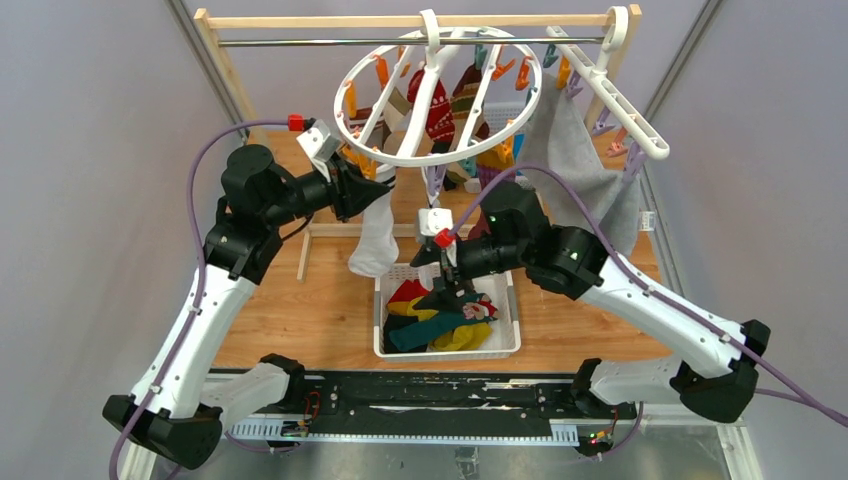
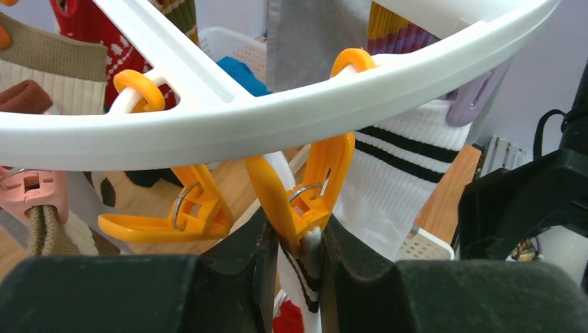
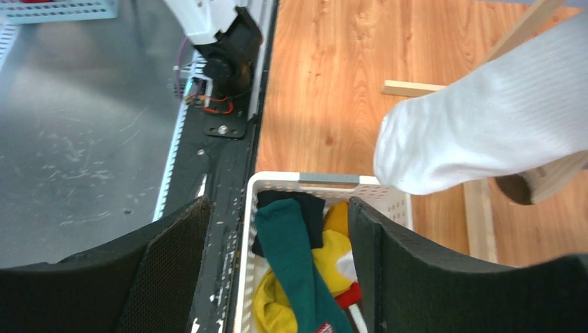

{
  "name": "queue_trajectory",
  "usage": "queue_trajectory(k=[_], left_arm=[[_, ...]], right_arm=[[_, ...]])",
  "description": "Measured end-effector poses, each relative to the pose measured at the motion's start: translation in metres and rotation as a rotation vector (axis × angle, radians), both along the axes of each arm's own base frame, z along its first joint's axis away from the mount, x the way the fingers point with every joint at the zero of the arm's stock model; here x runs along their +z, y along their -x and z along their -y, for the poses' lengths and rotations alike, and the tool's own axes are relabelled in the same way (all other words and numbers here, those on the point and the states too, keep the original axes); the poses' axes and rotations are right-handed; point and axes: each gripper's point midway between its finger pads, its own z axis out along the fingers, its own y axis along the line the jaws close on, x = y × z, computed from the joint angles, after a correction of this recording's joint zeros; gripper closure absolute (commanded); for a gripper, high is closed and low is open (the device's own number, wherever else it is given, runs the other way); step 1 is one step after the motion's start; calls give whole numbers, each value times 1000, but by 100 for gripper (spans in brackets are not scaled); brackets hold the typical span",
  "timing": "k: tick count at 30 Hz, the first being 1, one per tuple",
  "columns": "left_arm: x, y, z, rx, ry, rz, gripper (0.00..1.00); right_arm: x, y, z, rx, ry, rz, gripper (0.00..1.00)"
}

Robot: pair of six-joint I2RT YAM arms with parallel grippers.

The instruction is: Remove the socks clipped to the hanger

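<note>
The round white hanger (image 1: 437,95) hangs from the rail, with several socks clipped inside it. My left gripper (image 1: 358,182) is at its left rim. In the left wrist view the left gripper (image 2: 295,243) is shut on the top of a white sock with black stripes (image 2: 305,277), right at the tip of its orange clip (image 2: 305,198). This white sock (image 1: 377,238) hangs straight down, and its toe (image 3: 485,135) shows in the right wrist view. My right gripper (image 1: 450,280) is open and empty above the basket, and the right wrist view shows the right gripper (image 3: 277,236) wide open.
A white basket (image 1: 447,352) on the wooden table holds green, yellow, red and black socks; its rim (image 3: 326,180) lies under my right gripper. A straight white clip rack (image 1: 610,95) with a large grey cloth (image 1: 585,165) hangs at the right. A wooden frame (image 1: 300,21) carries the rail.
</note>
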Motion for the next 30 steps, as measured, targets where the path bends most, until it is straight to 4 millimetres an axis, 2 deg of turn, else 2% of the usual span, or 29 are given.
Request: queue_trajectory(k=[4,7,11,15,22,25,30], left_arm=[[2,8,1,-40,8,4,87],[4,17,3,-79,22,4,89],[9,29,6,-133,51,-2,91],[13,39,12,-191,103,-29,92],[17,48,19,-259,171,-97,93],[21,51,21,-274,194,-109,93],[24,53,23,-282,215,-125,93]], right_arm=[[3,-15,-22,-59,23,41,27],[1,-31,-31,-128,34,75,26],[2,-53,-33,-226,31,124,25],[4,-65,-35,-283,6,150,26],[0,-93,-25,-357,-49,71,26],[8,-97,-26,-351,-97,35,27],[11,-80,-35,-251,-151,-34,27]])
